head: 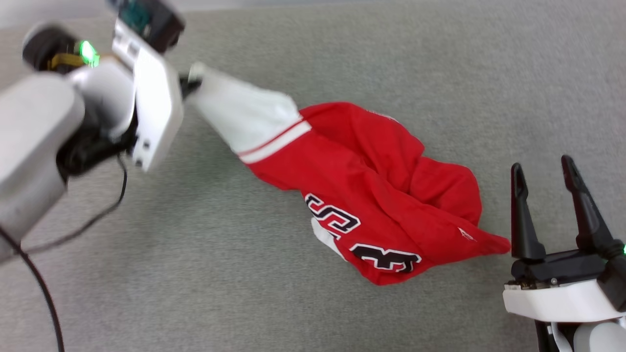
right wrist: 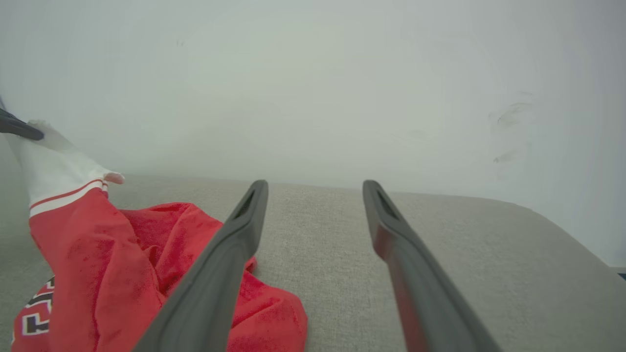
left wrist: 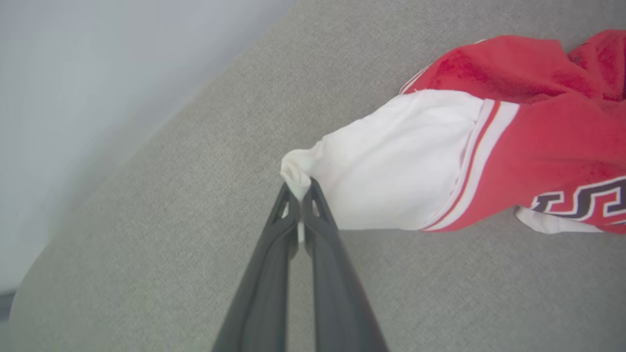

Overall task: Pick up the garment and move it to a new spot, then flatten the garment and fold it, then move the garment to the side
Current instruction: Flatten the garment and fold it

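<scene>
The garment [head: 371,181] is a red jersey with a white sleeve and a black-and-white number print, bunched on the grey surface. My left gripper [head: 190,84] is shut on the tip of its white sleeve [left wrist: 391,161], pulling it up and to the left so the cloth stretches taut; in the left wrist view the gripper [left wrist: 299,193] pinches white fabric. My right gripper [head: 543,168] stands open at the lower right, just right of the garment's red corner [head: 494,243], with nothing between its fingers [right wrist: 230,254]. The red cloth [right wrist: 122,274] lies left of those fingers.
The grey fabric-covered surface [head: 313,303] spreads all around the garment. A pale wall [right wrist: 313,83] rises behind its far edge. A black cable [head: 44,293] hangs from my left arm at the lower left.
</scene>
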